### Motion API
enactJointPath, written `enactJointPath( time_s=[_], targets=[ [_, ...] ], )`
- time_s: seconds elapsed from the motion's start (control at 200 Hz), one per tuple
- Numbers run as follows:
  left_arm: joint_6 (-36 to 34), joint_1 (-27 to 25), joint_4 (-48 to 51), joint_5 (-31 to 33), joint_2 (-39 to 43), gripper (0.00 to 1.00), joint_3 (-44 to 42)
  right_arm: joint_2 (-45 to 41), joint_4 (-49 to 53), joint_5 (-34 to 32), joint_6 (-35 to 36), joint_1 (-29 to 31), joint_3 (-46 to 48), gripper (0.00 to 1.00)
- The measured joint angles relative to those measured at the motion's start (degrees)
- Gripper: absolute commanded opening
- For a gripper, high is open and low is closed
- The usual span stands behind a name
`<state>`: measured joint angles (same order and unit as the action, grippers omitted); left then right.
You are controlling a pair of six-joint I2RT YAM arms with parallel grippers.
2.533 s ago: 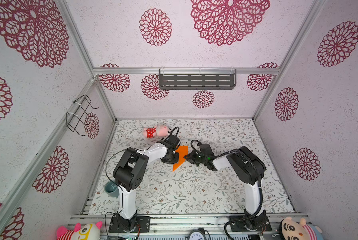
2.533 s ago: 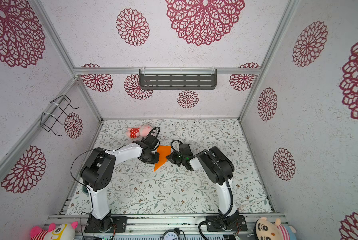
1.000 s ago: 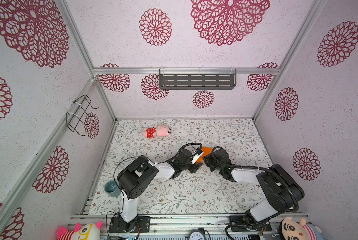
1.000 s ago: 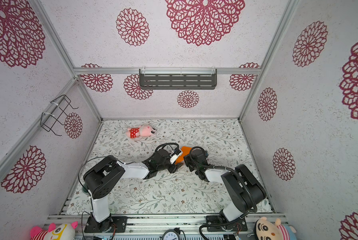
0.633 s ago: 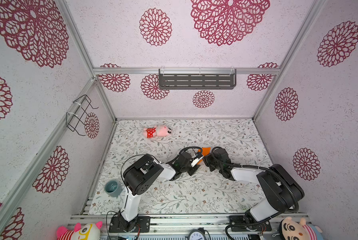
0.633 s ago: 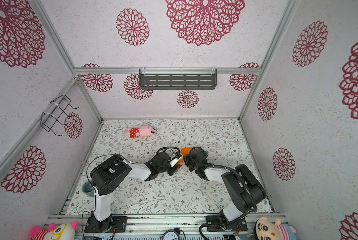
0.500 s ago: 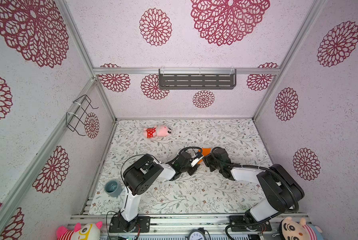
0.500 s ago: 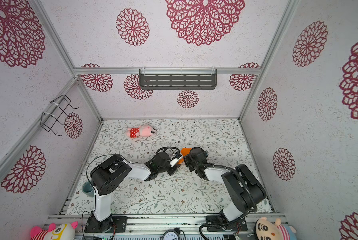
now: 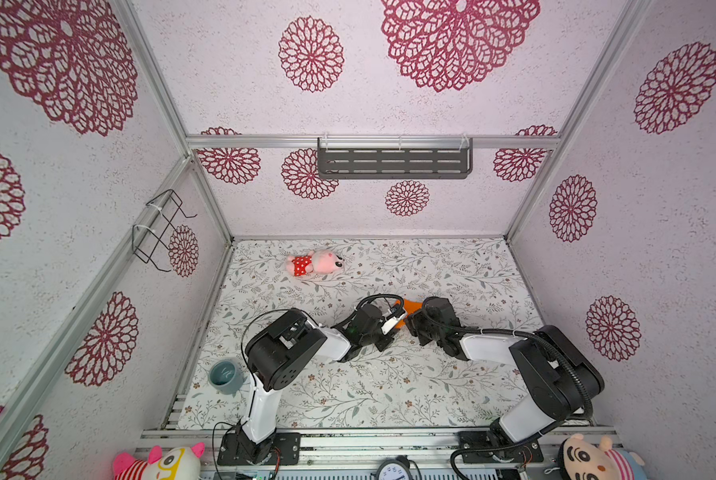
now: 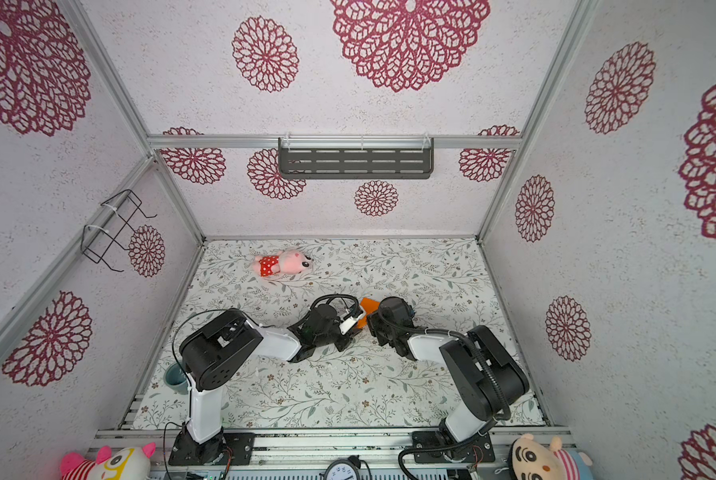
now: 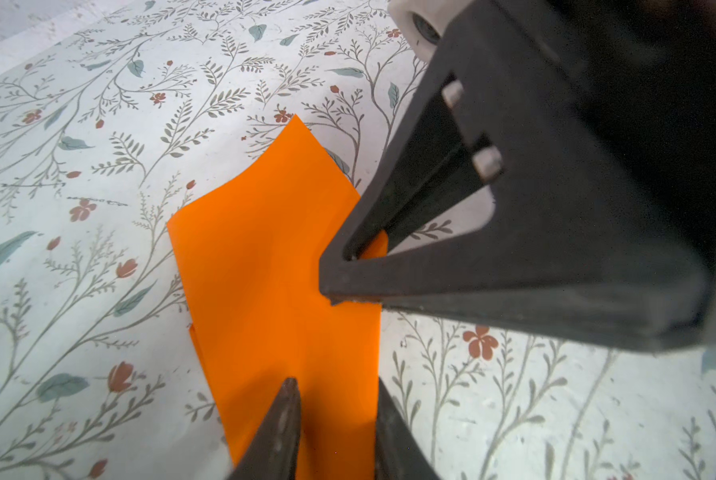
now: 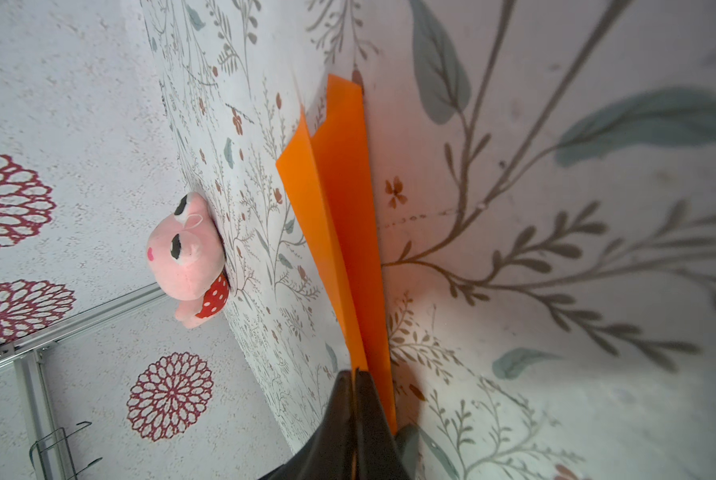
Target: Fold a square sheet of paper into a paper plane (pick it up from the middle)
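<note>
One folded bright orange paper sheet [image 11: 273, 266], mid floral desk [image 9: 389, 386], is pinched by the pressed-together right jaws; the left jaws are narrowly spread astride it. One pink plush toy [image 9: 316, 262] is seen.

No text or label can be read anywhere (the small dial [image 9: 390, 472] perhaps bears numerals, too small).

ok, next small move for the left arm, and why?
Probably close the left gripper: its jaws straddle the folded orange paper with a gap showing, while the right gripper looks shut on the paper's raised fold, so only one end is held.
</note>
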<state>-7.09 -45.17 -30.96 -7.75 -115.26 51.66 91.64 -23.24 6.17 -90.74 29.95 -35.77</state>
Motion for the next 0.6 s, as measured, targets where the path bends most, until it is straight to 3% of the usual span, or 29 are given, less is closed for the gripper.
enactJointPath(
  time_s=[0.19,0.455,0.6],
  targets=[
    [0.04,0.00,0.04,0.20,0.00,0.12,-0.02,0.39,-0.04,0.35,-0.68,-0.04,0.00,0.15],
    [0.22,0.04,0.24,0.50,0.00,0.02,0.00,0.07,1.18,0.20,-0.26,-0.22,0.00,0.49],
    [1.11,0.48,0.33,-0.31,0.00,0.00,-0.09,-2.40,4.22,-1.16,1.31,-0.85,0.00,0.58]
  ],
)
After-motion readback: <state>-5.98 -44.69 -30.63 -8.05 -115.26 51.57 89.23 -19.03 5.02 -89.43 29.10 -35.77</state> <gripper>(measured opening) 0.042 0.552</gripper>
